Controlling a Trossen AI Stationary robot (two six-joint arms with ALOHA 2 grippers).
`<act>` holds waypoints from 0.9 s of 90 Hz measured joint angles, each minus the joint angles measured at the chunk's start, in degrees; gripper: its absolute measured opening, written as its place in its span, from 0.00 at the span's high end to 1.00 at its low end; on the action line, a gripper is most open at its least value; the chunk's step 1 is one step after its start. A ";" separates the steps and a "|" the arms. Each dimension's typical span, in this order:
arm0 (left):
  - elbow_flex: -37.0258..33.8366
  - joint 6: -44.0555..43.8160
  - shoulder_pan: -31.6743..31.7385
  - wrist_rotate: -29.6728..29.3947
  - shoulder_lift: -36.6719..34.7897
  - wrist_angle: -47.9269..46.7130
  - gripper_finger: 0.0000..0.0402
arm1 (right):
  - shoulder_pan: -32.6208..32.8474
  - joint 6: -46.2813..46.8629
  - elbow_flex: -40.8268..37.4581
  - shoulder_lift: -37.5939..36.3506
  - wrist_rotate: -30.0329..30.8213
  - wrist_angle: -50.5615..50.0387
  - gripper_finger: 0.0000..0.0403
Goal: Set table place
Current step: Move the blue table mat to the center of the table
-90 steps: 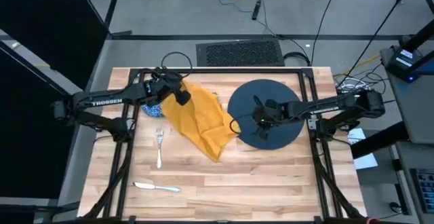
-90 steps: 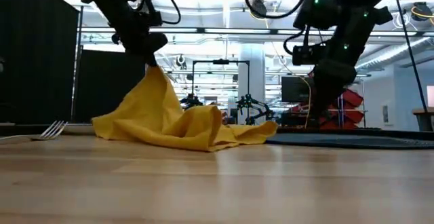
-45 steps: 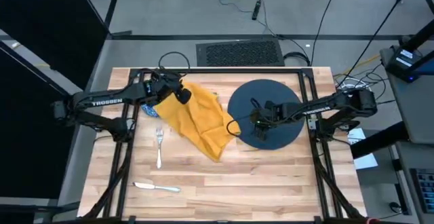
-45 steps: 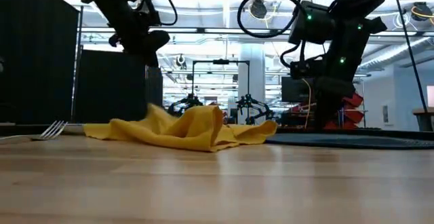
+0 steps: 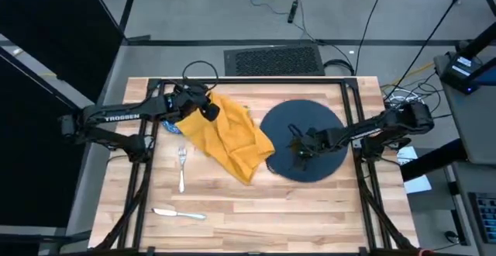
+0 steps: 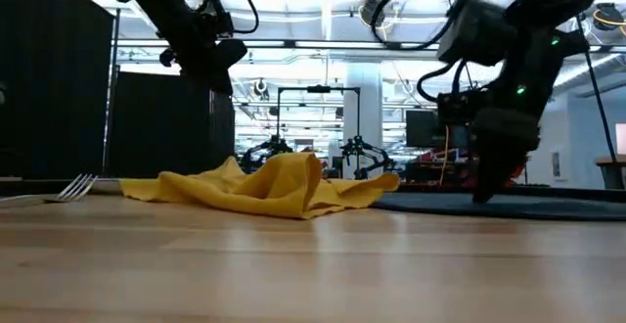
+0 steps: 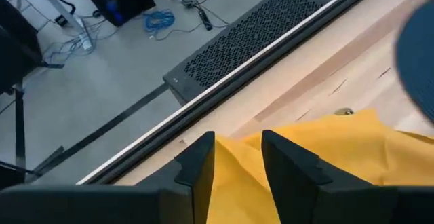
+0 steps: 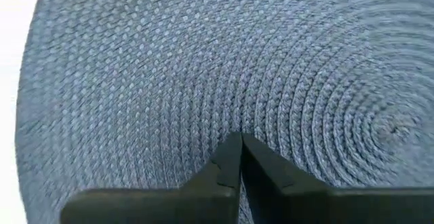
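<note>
My right claw (image 5: 300, 153): down on the dark slate-blue round mat (image 5: 325, 124), tips touching its weave; in my right wrist view the two fingers (image 8: 228, 161) meet at a point with no gap, and I cannot tell whether any weave is pinched between them.
Mat surface: a woven spiral, not a hard plate; its centre lies just beyond my right fingertips.
My left claw (image 5: 208, 110): raised above the far edge of the mustard-yellow napkin (image 5: 229, 134); fingers (image 7: 196, 166) parted by a narrow gap with nothing between them.
Napkin: crumpled on the table (image 5: 271, 202) directly below and ahead of my left claw, between my two claws, its near-right edge touching or overlapping the mat's rim.
Fork (image 5: 182, 167): on the planks to the near side of my left claw, beside the napkin, well apart from my right claw.
Knife (image 5: 178, 213): nearer the table's front edge, beyond the fork from my left claw.
Blue-and-white bowl (image 5: 171, 126): only a sliver shows under my left arm, just beside the napkin.
Writing: white "TROSSEN" lettering along my left arm (image 5: 124, 118); no other text I can read.
Low view: the napkin (image 6: 264, 188) lies in a low heap, my left claw above it, my right claw (image 6: 486, 191) at the mat.
</note>
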 joint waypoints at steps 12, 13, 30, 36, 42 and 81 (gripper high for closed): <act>0.00 -0.02 0.00 0.00 0.00 0.03 0.73 | 6.58 6.07 0.02 -1.22 -3.93 1.14 1.00; 0.00 -0.02 0.00 0.00 0.00 0.03 0.73 | 7.11 6.60 0.09 -1.30 -4.03 1.18 1.00; 0.00 -0.11 0.00 3.01 0.00 0.84 0.73 | 15.41 13.76 0.96 -1.45 -5.09 7.72 1.00; 0.00 -0.10 -0.34 5.84 0.00 2.04 0.73 | 17.55 15.83 1.09 -1.47 -4.95 11.42 1.00; 0.00 0.06 -1.17 7.98 0.00 3.54 0.73 | 19.21 17.67 1.09 -0.86 -4.78 14.08 1.00; -0.72 1.90 -13.72 24.06 2.64 14.09 0.73 | 21.59 10.69 6.87 9.88 -4.71 28.61 1.00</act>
